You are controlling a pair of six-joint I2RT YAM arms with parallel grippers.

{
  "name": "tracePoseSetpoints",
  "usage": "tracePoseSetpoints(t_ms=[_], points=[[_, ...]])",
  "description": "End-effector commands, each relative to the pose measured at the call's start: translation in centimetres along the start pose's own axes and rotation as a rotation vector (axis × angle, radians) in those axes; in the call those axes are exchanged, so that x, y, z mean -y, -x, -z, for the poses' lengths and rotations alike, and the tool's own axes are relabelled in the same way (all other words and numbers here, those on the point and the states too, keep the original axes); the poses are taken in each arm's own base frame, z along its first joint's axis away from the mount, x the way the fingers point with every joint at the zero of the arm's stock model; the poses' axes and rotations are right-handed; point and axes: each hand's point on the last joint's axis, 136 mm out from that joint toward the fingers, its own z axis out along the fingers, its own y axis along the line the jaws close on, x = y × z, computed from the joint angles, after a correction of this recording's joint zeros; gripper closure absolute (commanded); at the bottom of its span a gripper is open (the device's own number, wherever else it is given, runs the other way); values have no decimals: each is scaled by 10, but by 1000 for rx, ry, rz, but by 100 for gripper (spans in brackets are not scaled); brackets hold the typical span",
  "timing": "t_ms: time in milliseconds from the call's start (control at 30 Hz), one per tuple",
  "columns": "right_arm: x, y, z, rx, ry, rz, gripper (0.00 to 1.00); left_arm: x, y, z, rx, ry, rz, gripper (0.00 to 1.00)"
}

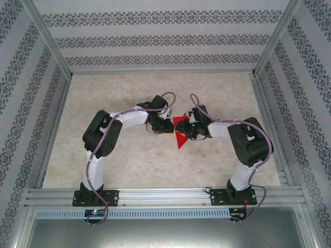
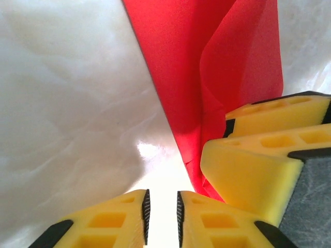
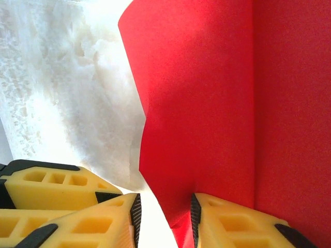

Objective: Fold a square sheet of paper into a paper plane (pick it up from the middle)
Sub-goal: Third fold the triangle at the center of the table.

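Closest in, the left gripper (image 2: 163,199) at its own wrist camera: jaws narrow, a slim gap with bare desk (image 2: 62,103) showing through, nothing held. Next the right gripper (image 3: 165,199): jaws a bit wider, and the lower edge of the square sheet of paper (image 3: 217,103) drops into the gap. We cannot tell whether the pads actually pinch it.

Just beyond, the sheet stands up off the desk. It is creased, not flat, with one fold line running down it in the left wrist view. The right gripper's fingers (image 2: 253,165) sit against its lower part.

From above we see both grippers meeting tip to tip at the sheet near the middle of the desk, well apart from every edge, arms (image 1: 101,137) bent in from the near edge.

We judge the fold to be mid-way, no plane shape yet. To do this step well:
- The right side should anchor the sheet low at the crease.
- The left jaws need to open before taking the free flap.
- The flap then goes over edge to edge, pressed along the line.

Risk: thin paper, so a tug from both sides could tear it or skew the crease.

Containers: no bin or tray on the desk. Farthest back, patterned walls (image 1: 165,41) box the desk in.
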Motion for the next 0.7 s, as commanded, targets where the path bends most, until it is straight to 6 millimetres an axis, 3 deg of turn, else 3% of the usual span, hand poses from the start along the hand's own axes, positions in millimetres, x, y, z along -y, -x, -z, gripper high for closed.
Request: tracePoseSetpoints(t_ms=[0,367,667], points=[[18,-13,-3,-23,-50,9,64,18,24,19,86,-87,-5,73],[20,-20,-1,-33,-36,44,67,11,62,45,167,-106,30,69],[18,-24,-3,-66,-26,90,68,30,61,25,55,-189,-2,68]])
